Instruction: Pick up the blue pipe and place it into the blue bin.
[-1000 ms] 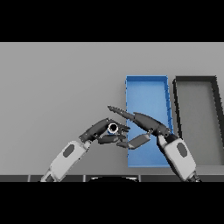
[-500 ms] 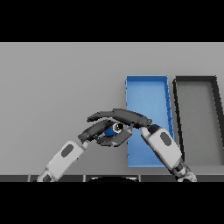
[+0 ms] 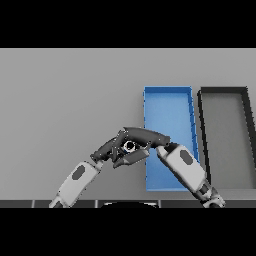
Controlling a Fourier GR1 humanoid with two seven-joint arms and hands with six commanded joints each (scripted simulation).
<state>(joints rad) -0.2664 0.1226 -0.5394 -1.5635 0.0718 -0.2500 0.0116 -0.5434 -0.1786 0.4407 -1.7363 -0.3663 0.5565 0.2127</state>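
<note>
The blue pipe (image 3: 130,146) shows end-on as a small pale ring with a dark centre, just left of the blue bin (image 3: 168,107). Both hands meet on it above the table. My left hand (image 3: 106,150) comes in from the lower left and holds the pipe from its left side. My right hand (image 3: 148,137) reaches in from the lower right, with its fingers curled over the top of the pipe and its thumb underneath. Most of the pipe is hidden by the two hands. My right forearm lies across the near part of the blue bin.
A black bin (image 3: 224,135) stands right beside the blue bin on its right. Both bins are long and run away from me. The grey table (image 3: 65,95) stretches to the left and to the far side.
My right hand has swung left from over the blue bin's edge and closed over the pipe held by my left hand. The left hand and pipe have stayed nearly in place.
</note>
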